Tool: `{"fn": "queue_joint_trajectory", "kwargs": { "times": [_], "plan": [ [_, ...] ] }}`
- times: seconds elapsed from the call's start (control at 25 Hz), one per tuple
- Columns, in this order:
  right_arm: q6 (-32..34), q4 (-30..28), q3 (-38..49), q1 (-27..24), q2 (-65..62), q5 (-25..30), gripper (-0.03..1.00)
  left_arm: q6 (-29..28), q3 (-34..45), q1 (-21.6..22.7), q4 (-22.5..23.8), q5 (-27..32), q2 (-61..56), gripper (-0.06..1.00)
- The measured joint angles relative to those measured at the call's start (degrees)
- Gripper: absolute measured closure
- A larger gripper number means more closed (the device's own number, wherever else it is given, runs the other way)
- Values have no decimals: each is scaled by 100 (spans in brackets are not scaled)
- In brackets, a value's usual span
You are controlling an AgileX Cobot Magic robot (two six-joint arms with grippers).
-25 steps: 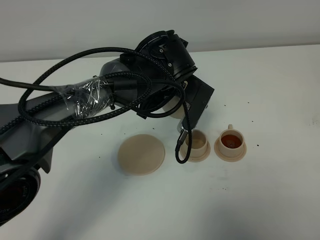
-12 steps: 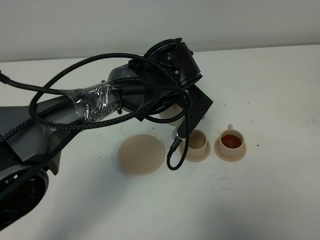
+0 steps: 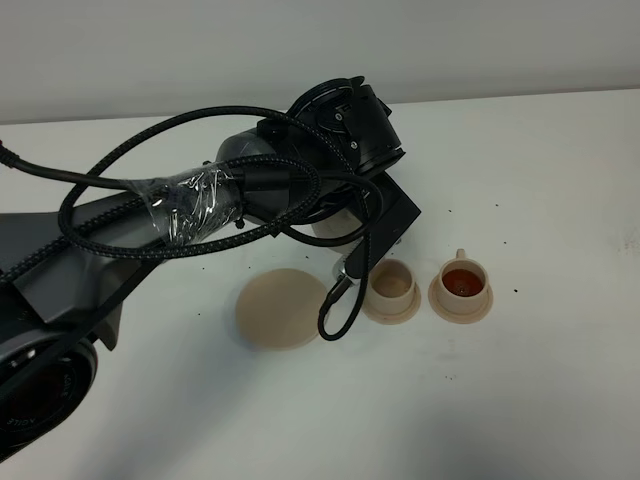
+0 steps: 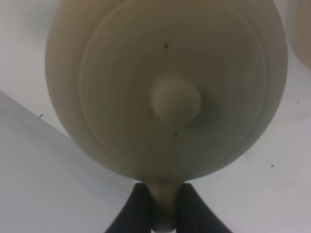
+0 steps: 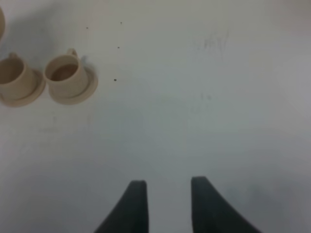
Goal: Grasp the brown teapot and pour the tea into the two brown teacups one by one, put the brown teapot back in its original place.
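While your left gripper (image 4: pixel 165 209) was clamped on the loop handle of the round, squat beige-tan ceramic teapot (image 4: pixel 165 87), the pot hung clear of the white table (image 3: pixel 520 390). Its domed, knobbed lid faced the left wrist camera. From the high camera the arm hid most of the pot, and I could not see the spout.

The step in hand looked like the second pour. To do it well, you needed the spout right over the nearer small beige-tan cylindrical cup (image 3: pixel 392 283), a slow tip, and a firm pinch so the handle could not swivel.

That cup, on its small round saucer, showed a pale inside with no dark tea that I could make out. Its twin just beside it (image 3: pixel 463 280) held dark reddish-brown tea. The flat, wider beige-tan saucer (image 3: pixel 275 312) lay bare, waiting for the pot.

Well apart, your right gripper (image 5: pixel 167 204) hung only partly open, gripping nothing.
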Motion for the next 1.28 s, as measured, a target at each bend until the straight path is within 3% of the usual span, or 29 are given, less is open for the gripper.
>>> {"fn": "queue_joint_trajectory", "kwargs": {
  "times": [0.68,1.28],
  "plan": [
    [0,0,0,0,0,0,73,-12,0,-308,569,63,65,82],
    [0,0,0,0,0,0,73,-17,0,-368,668,421,65,82]
  ]
}}
